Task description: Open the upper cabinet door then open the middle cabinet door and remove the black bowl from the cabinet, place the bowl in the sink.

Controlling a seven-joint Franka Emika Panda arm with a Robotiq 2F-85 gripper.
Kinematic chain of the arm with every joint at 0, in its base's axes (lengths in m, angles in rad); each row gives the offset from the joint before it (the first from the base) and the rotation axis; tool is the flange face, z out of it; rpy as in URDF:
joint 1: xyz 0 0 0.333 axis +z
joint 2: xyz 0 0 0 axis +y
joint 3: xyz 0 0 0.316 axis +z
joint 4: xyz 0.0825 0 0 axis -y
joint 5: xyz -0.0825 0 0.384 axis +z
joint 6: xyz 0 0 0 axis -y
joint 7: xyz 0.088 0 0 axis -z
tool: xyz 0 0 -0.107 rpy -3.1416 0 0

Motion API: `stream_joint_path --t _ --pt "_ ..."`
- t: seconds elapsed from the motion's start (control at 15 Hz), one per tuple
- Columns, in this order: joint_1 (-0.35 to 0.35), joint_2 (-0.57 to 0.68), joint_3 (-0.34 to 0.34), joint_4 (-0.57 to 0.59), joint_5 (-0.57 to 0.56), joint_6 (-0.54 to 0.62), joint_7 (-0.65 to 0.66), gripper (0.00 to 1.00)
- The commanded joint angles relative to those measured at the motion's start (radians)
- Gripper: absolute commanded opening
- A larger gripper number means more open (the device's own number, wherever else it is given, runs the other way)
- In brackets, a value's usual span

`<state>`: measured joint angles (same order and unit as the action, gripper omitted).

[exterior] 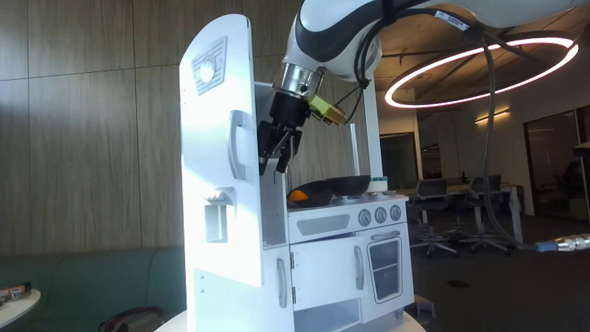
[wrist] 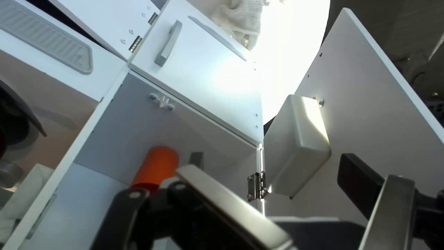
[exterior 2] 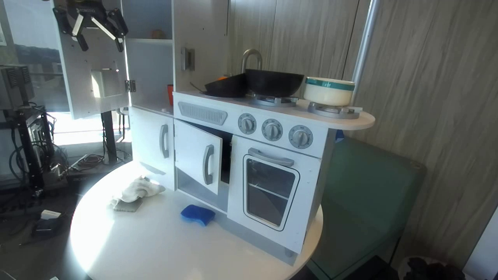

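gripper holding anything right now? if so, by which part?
Nothing is held: the black two-fingered gripper with silvery metal links has its jaws spread wide, with nothing gripped between them.

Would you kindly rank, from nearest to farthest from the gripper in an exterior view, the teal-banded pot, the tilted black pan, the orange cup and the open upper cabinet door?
1. Upper cabinet door, behind the gripper.
2. Orange cup, inside the tall cabinet.
3. Tilted black pan, right of that cabinet.
4. Teal-banded pot, at the far end of the counter.
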<state>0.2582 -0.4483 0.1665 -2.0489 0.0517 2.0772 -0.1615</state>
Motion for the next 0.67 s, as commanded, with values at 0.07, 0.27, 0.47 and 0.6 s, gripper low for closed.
stream_joint_path --t 0.07,0.27,0.47,0.6 --pt "0.03 0.057 0.031 0.076 -0.001 -0.05 -0.072 1.0" --pt "0.044 0.075 0.036 0.099 0.01 -0.047 -0.103 1.0" --pt "0.027 0.092 0.025 0.123 0.003 -0.054 -0.096 1.0" --pt "-0.003 0.094 0.008 0.131 -0.032 -0.064 -0.095 1.0"
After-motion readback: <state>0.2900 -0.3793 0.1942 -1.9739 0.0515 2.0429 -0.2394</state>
